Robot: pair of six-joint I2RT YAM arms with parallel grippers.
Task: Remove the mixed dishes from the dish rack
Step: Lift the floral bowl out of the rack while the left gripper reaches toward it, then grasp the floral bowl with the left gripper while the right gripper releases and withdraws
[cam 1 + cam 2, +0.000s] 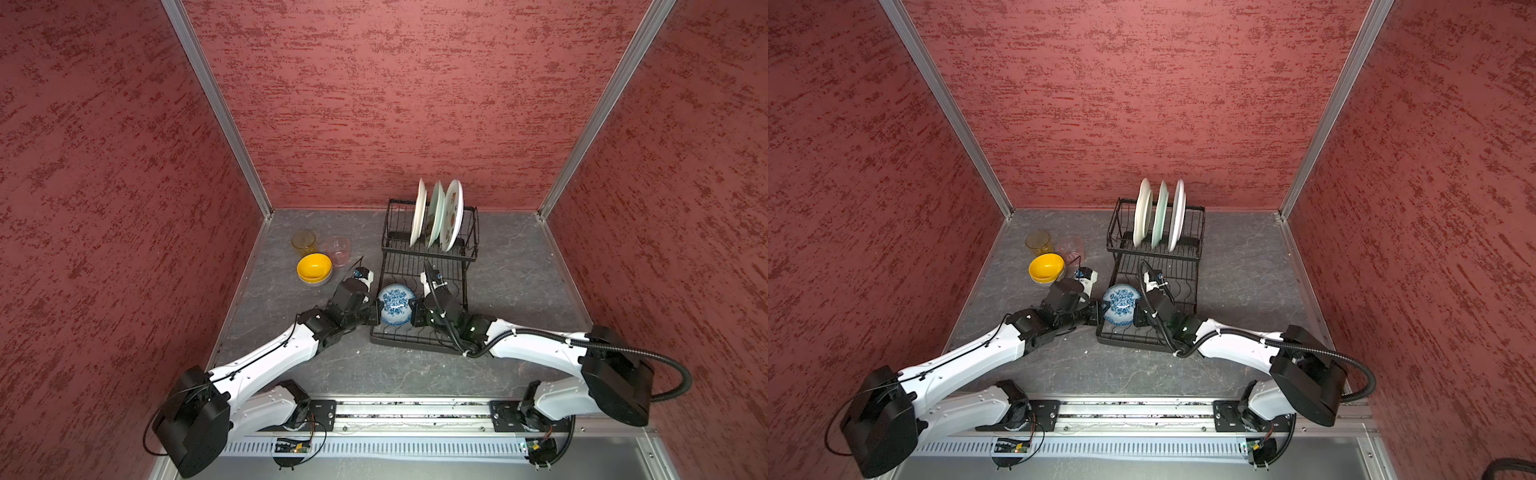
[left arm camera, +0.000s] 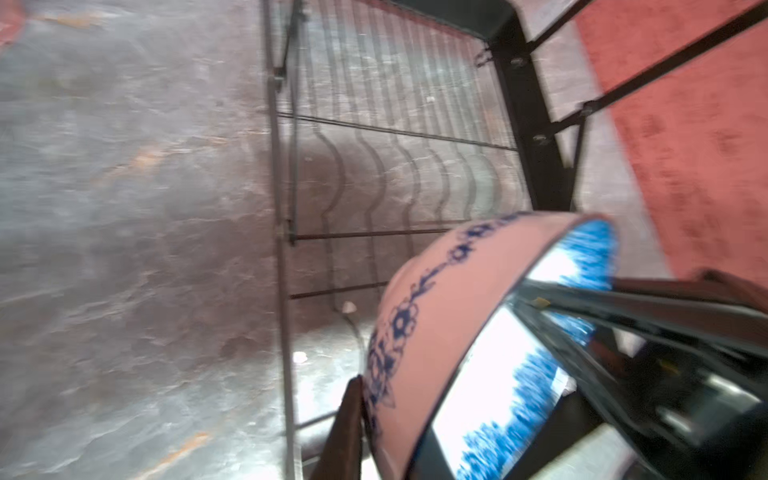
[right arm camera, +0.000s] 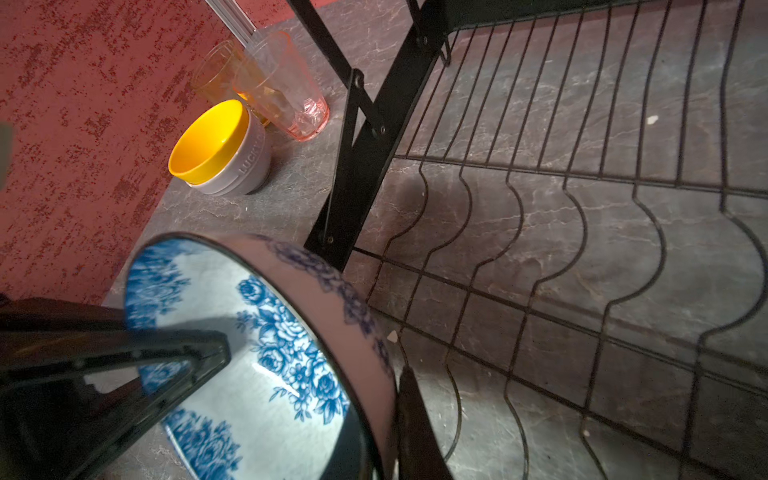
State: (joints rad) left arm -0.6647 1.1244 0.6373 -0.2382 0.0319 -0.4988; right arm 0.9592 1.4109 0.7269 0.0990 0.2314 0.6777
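Plates, three, stand upright in the dish rack's twelve o'clock tier; over its seven o'clock corner I see the blue-white bowl, left gripper and right gripper each clamped on its rim; yellow bowl nests in pale bowl at ten o'clock.

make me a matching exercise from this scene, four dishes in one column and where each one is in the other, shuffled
Column 1
1. blue-white bowl
2. yellow bowl
3. plates
4. pinkish glass

Column 2
a. on edge in the raised back tier of the dish rack
b. upright on the table beside the amber glass
c. gripped at its rim by the left tool and right tool, at the front tier
d. nested in a pale bowl

Pairs: 1-c, 2-d, 3-a, 4-b
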